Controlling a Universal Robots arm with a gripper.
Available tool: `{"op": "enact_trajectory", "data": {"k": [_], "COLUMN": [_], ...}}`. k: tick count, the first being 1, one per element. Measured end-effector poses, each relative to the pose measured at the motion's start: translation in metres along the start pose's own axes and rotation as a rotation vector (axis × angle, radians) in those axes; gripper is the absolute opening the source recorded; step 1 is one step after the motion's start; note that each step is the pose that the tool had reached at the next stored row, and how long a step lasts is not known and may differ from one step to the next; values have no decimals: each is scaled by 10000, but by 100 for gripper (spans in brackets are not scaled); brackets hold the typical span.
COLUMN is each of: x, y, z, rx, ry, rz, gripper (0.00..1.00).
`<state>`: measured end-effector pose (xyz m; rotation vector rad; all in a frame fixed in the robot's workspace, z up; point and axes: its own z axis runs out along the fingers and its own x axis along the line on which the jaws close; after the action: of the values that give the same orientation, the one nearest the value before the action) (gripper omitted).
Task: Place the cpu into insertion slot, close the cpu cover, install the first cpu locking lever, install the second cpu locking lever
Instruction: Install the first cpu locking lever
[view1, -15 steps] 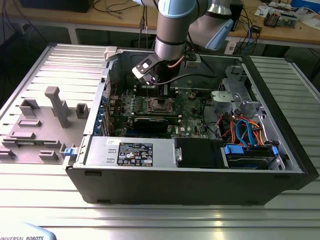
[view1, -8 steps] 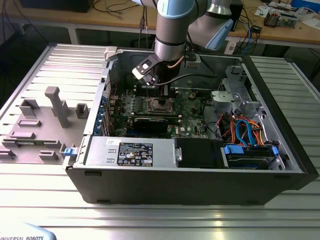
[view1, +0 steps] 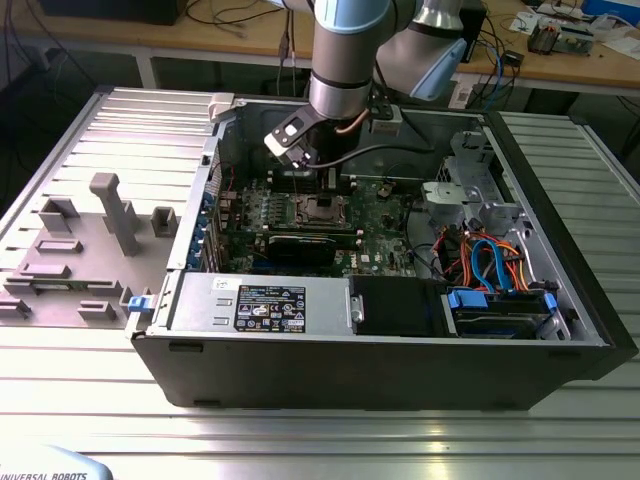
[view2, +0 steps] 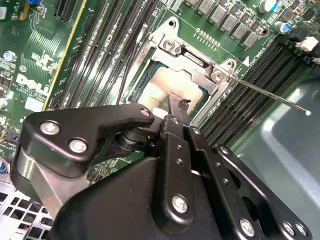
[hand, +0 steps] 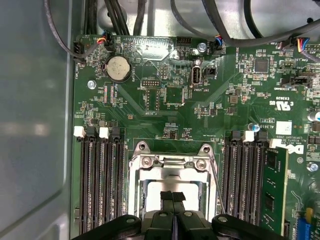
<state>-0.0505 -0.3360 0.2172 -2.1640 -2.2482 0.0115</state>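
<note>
The cpu lies in the insertion slot on the green board, its silver-grey top showing through the window of the cpu cover. The cover lies flat over the chip. My gripper hangs just above the cpu, its black fingers pressed together with nothing between them. One thin metal locking lever sticks out free beside the socket, over the memory slots.
Long black memory slots flank the socket. The exterior view shows the open case with a black card, a power supply, coloured cables, and a grey fixture on that view's left.
</note>
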Motion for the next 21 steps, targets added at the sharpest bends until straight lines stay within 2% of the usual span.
{"op": "enact_trajectory", "data": {"k": [2,7,12,17,21], "x": [0,2,3,4,4], "y": [-1,-4,-6,-8,-7], "z": [-42,-212,-322,-385,-389], "rx": [0,-2,-6,-6,-6], "ry": [0,-2,-8,-9,-10], "rz": [1,0,0,-1,-1], "gripper": [11,11,11,11,11]}}
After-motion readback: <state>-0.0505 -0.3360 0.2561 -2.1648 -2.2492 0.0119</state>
